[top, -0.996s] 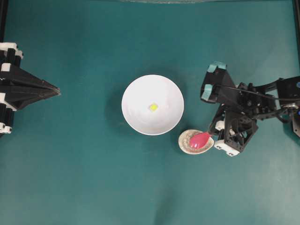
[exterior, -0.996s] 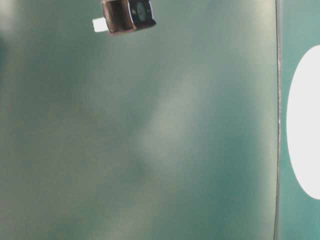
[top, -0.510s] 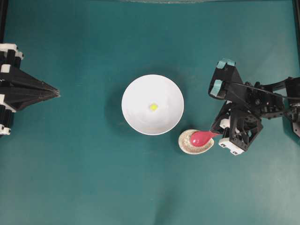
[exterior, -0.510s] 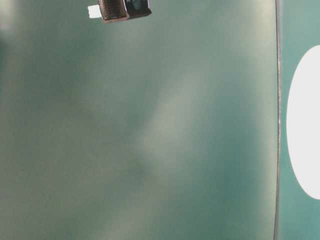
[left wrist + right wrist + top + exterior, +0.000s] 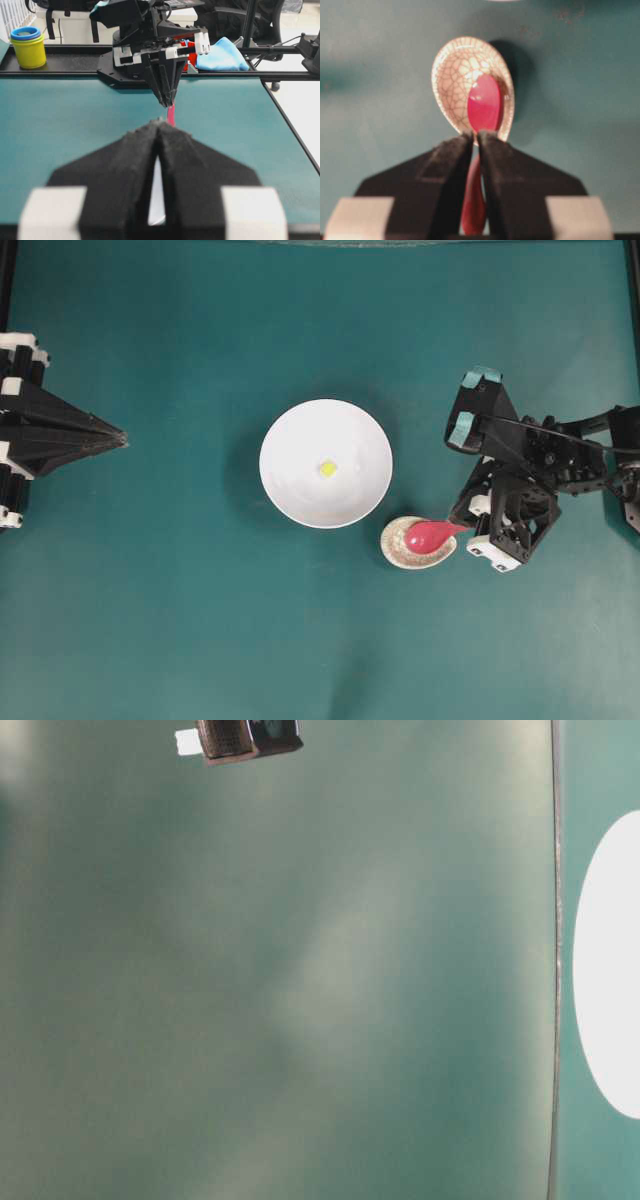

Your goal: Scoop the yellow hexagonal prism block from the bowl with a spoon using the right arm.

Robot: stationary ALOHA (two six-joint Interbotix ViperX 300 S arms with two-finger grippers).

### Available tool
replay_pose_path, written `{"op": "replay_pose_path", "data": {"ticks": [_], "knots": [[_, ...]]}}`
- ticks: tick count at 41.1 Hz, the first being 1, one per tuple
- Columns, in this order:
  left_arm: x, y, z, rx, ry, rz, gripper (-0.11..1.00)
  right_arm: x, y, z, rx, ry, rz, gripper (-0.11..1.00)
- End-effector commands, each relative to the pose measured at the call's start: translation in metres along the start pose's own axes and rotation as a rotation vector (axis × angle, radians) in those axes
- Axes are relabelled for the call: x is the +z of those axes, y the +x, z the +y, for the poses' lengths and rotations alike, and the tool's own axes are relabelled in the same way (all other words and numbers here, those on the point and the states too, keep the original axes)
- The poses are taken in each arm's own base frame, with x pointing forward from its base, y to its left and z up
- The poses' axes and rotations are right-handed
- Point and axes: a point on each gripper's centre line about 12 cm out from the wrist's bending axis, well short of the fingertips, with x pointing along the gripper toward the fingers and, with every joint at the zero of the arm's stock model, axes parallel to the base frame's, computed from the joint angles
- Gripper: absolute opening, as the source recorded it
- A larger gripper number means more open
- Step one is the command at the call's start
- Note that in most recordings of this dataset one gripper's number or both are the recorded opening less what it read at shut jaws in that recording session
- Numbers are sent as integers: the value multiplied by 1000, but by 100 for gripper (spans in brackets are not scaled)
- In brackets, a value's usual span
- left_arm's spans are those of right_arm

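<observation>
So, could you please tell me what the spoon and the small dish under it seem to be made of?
The spoon looks like glazed ceramic or hard plastic: glossy pink-red with a bright highlight. The dish looks like crackle-glazed ceramic: cream with a fine web of dark lines.

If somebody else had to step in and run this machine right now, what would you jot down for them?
Right gripper: shut on the handle of the glossy pink-red soup spoon, whose scoop lies over the small crackle-glazed oval spoon rest.
Left gripper: shut, holding nothing, parked at the left edge of the table.
Large round white bowl: mid-table, just up and left of the spoon rest in the overhead view. The tiny yellow hexagonal prism block sits near its centre.
Done: spoon gripped.
Left: carry the spoon to the bowl and scoop the block out.
</observation>
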Motion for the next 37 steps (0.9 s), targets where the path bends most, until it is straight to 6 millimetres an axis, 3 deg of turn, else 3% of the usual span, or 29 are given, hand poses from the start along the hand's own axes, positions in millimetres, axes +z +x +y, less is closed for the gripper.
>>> {"op": "replay_pose_path", "data": {"ticks": [1, 15, 37], "knots": [[13, 3, -1, -5, -2, -38, 3, 5, -6, 6, 24, -16, -38, 23], [12, 3, -1, -5, -2, -37, 3, 6, -7, 6, 17, -44, -44, 48], [12, 3, -1, -6, 0, -37, 3, 6, -6, 4, 2, -74, -51, 49]]}}
